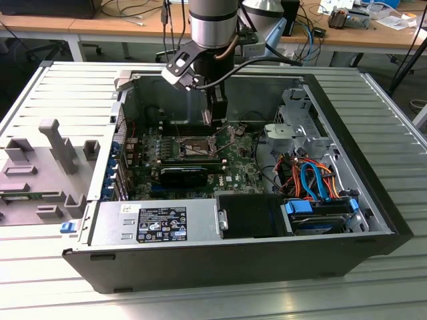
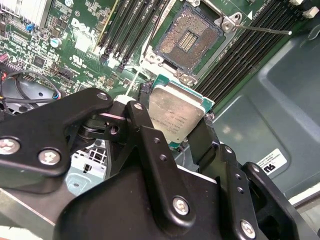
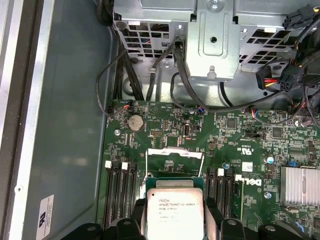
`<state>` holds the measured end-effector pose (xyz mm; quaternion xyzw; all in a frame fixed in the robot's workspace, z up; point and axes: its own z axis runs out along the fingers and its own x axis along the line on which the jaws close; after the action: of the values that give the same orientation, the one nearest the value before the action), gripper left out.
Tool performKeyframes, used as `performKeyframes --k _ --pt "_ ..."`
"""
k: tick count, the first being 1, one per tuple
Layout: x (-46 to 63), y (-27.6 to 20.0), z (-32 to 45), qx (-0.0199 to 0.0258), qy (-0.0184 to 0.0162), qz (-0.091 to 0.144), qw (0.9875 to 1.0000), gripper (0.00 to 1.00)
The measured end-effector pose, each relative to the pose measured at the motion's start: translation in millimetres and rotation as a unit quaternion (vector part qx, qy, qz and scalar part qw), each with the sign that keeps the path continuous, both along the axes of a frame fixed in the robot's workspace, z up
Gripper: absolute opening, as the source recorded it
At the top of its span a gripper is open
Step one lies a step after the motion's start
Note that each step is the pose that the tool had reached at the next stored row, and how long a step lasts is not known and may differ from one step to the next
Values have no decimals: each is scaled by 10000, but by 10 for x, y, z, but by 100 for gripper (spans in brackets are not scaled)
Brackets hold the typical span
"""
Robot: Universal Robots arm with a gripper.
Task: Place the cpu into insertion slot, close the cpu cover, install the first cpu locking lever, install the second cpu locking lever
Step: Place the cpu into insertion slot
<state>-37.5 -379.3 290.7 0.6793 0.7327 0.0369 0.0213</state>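
Black case, exterior view: an open computer case lies on the ribbed metal tabletop with its motherboard facing up.
Arm, exterior view: the arm comes down from the top edge into the case.
Hand, exterior view: the hand hangs over the motherboard, just above the insertion slot and slightly towards the exterior view's right of it.
Surroundings, exterior view: a labelled power supply sits along the case wall nearest the camera. A drive cage with orange and blue cables sits at the exterior view's right.
Grasp, second wrist view: the hand is clamped on the cpu, one black finger on each side edge, metal face towards the camera.
Cpu position, second wrist view: it is held in the air, near the insertion slot and apart from it.
Slot, second wrist view: it is uncovered, with its dark contact field bare, between banks of memory slots.
Locking lever, second wrist view: a thin wire rod lies across the memory slots beside the slot.
Cpu, first wrist view: the cpu is gripped between the dark fingers.
Cpu cover, first wrist view: a thin silvery frame edge lies just beyond the cpu. I cannot tell how far it is raised.
Beyond, first wrist view: the drive cage.
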Motion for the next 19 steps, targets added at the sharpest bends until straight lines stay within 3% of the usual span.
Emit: performKeyframes --k 19 --pt "-13 0 -38 0 0 0 10000 55"
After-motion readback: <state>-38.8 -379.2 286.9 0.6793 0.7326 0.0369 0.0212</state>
